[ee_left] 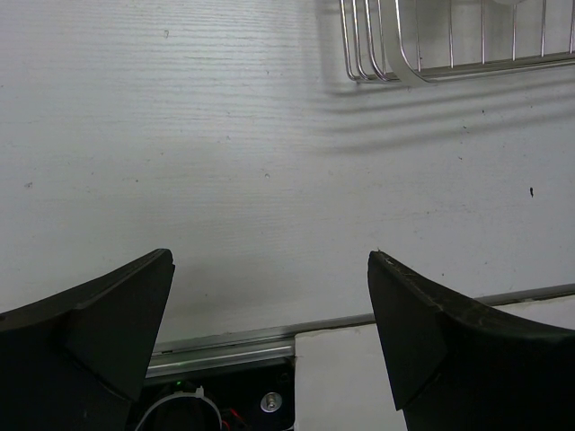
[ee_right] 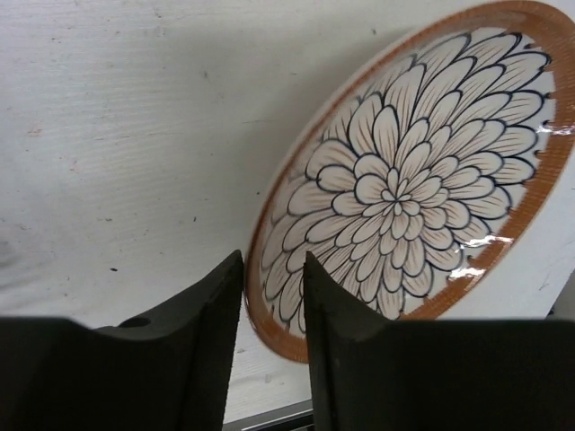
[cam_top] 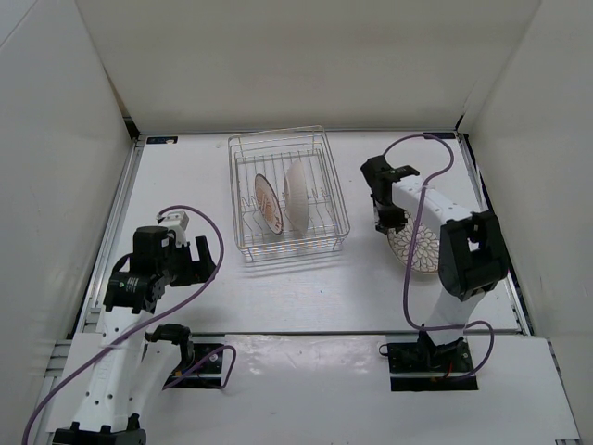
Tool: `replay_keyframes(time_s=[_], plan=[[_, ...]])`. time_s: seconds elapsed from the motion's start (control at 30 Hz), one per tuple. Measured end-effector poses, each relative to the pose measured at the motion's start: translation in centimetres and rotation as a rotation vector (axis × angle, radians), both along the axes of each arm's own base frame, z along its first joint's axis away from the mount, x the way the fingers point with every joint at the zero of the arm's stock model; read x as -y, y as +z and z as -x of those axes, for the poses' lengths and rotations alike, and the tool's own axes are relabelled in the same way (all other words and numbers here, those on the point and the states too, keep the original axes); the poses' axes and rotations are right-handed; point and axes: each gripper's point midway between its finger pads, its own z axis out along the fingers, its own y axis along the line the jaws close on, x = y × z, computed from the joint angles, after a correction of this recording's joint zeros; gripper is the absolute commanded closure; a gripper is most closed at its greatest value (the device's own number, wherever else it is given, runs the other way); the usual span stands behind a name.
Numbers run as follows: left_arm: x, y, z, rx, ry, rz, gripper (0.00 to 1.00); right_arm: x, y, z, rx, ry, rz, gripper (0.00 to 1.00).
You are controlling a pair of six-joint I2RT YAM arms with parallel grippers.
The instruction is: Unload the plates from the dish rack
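Note:
The silver wire dish rack (cam_top: 243, 181) stands at the back middle of the table. Two plates stand upright in it: one showing an orange-rimmed face (cam_top: 267, 204), one showing its white underside (cam_top: 296, 197). A third plate (cam_top: 419, 248), with a petal pattern and orange rim, is tilted up at the right, its face showing. My right gripper (cam_top: 390, 222) is opening around its rim; in the right wrist view the gripper (ee_right: 272, 260) has the rim of the plate (ee_right: 413, 180) between its fingers. My left gripper (cam_top: 200, 258) is open and empty, short of the rack's near left corner (ee_left: 422, 63).
White walls enclose the table on three sides. A metal strip (ee_left: 234, 346) runs along the table's near edge under my left gripper (ee_left: 269, 269). A purple cable (cam_top: 422, 176) loops over the right arm.

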Motion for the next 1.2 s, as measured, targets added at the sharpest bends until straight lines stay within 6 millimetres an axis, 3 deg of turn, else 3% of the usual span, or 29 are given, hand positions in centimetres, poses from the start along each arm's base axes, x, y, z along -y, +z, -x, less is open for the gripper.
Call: replay_keyframes(time_s=[0.13,0.23,0.3,0.4,0.5,0.57,0.73,0.83,0.93,1.2], plan=[[0.0,0.0,0.0,-0.003,0.000,0.000,0.00,-0.7,-0.7,0.0,-0.019,0.006,-0.030,0.60],[0.0,-0.1,0.0,-0.004,0.001,0.000,0.00,-1.0,-0.6,-0.1,-0.025,0.008,-0.050,0.51],[0.0,-0.1,0.0,-0.004,0.001,0.000,0.00,-1.4,-0.1,-0.4,-0.023,0.011,-0.066,0.38],[0.0,-0.1,0.0,-0.006,0.000,-0.001,0.00,-2.2,1.5,-1.2,0.004,0.021,-0.101,0.38],[0.0,-0.1,0.0,-0.006,0.000,-0.001,0.00,-3.9,4.4,-2.2,0.075,0.065,-0.203,0.36],[0.0,-0.1,0.0,-0.006,0.000,-0.001,0.00,-6.0,7.4,-2.6,0.152,0.120,-0.335,0.34],[0.0,-0.1,0.0,-0.006,0.000,-0.001,0.00,-12.2,16.4,-3.1,0.371,0.321,-0.709,0.34],[0.0,-0.1,0.0,-0.006,0.000,-0.001,0.00,-15.7,19.3,-3.3,0.419,0.429,-0.902,0.33],[0.0,-0.1,0.0,-0.006,0.000,-0.001,0.00,-18.4,19.3,-3.3,0.395,0.490,-1.038,0.32],[0.0,-0.1,0.0,-0.006,0.000,0.000,0.00,-22.7,16.3,-2.9,0.260,0.556,-1.173,0.30]])
